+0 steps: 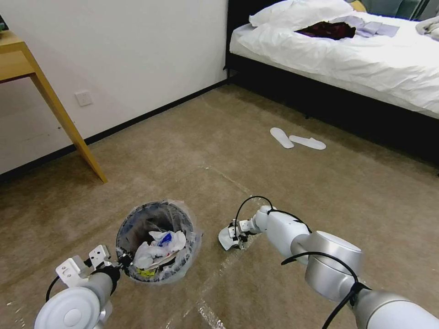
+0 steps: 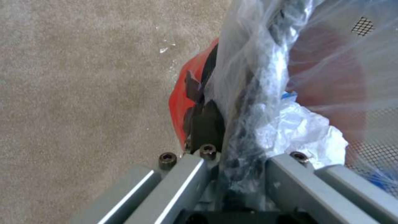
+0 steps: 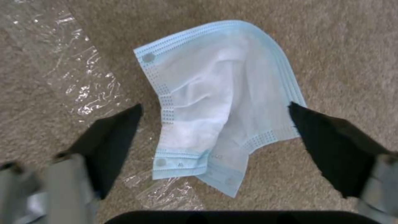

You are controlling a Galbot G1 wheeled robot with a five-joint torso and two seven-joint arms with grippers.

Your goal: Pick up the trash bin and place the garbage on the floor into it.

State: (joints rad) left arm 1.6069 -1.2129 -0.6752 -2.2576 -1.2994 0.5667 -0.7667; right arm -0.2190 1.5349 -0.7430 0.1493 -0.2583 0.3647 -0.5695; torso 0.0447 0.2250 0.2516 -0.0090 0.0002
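Note:
The trash bin (image 1: 157,237) is a small round bin with a crinkly clear liner, holding white tissues and a yellow wrapper. My left gripper (image 1: 121,262) is shut on its near rim. The left wrist view shows the fingers (image 2: 195,174) pinching rim and liner (image 2: 248,93) above the bin's red base (image 2: 178,102). To the bin's right, a pale blue face mask (image 1: 225,238) lies on the floor (image 1: 206,151); it is the garbage in view. My right gripper (image 1: 234,233) hovers just over it, open. In the right wrist view the black fingertips (image 3: 120,130) straddle the mask (image 3: 215,102).
A wooden table leg (image 1: 68,123) stands at the left by the white wall. A bed (image 1: 347,59) with white sheets fills the back right, with two white slippers (image 1: 297,139) on the carpet before it. Shiny tape strips (image 1: 215,278) cross the carpet near the mask.

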